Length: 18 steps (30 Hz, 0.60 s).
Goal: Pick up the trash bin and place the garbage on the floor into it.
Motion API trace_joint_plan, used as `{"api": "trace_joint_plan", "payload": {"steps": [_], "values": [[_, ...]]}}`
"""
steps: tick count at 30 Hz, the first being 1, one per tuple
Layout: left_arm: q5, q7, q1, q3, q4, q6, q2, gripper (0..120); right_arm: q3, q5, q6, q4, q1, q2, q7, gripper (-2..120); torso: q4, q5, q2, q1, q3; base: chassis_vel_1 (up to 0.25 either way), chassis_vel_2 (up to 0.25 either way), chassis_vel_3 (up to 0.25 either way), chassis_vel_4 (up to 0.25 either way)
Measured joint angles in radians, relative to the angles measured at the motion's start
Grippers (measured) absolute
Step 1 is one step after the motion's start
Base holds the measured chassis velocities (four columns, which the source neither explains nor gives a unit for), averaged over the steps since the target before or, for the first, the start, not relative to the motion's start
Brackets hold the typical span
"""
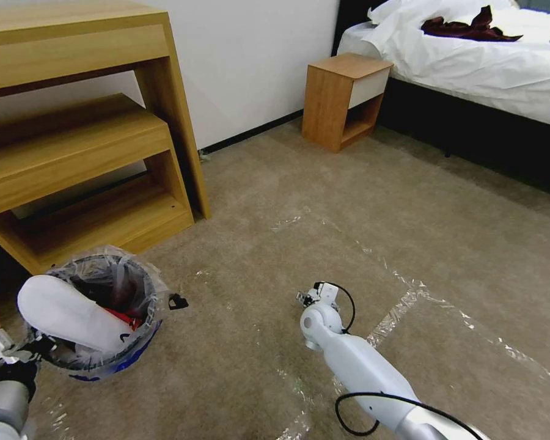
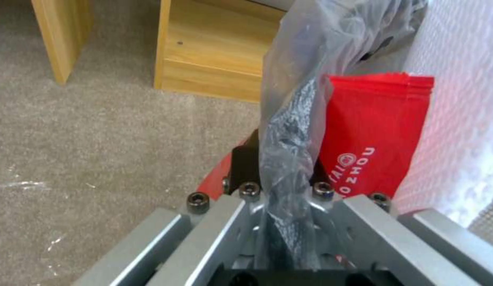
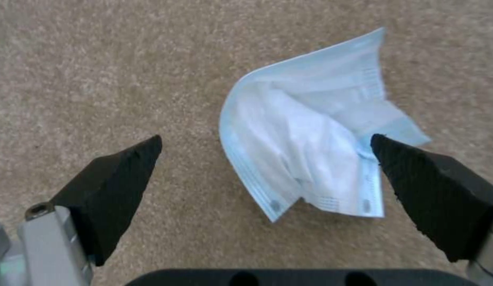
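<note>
The trash bin, blue outside and lined with a crinkly clear bag, is at the lower left of the head view. My left gripper is shut on its rim and bag. Inside lie a white slipper and a red wrapper. My right gripper reaches down to the carpet in the middle. In the right wrist view it is open, its black fingertips on either side of a crumpled light-blue face mask lying flat on the floor, not touching it.
A wooden desk with shelves stands just behind the bin. A small wooden nightstand and a bed are at the far right. Shiny tape strips cross the carpet. A small black piece sticks out from the bin's rim.
</note>
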Motion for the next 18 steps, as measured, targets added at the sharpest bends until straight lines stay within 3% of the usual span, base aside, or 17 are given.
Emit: {"api": "trace_joint_plan", "payload": {"steps": [6, 18], "values": [[-0.004, 0.001, 0.012, -0.001, -0.020, -0.002, 0.000, 1, -0.009, -0.051, 0.035, -0.115, 0.038, 0.047, -0.051, 99, 0.0000, 0.0001, 0.000, 0.000, 0.000, 0.000, 0.000, 0.000, 0.000], [-0.004, 0.002, 0.015, 0.003, -0.031, -0.004, 0.001, 1, -0.012, -0.121, 0.092, -0.229, 0.073, 0.062, -0.119, 99, -0.0001, 0.0001, 0.000, 0.000, 0.000, 0.000, 0.000, 0.000, 0.000]]}}
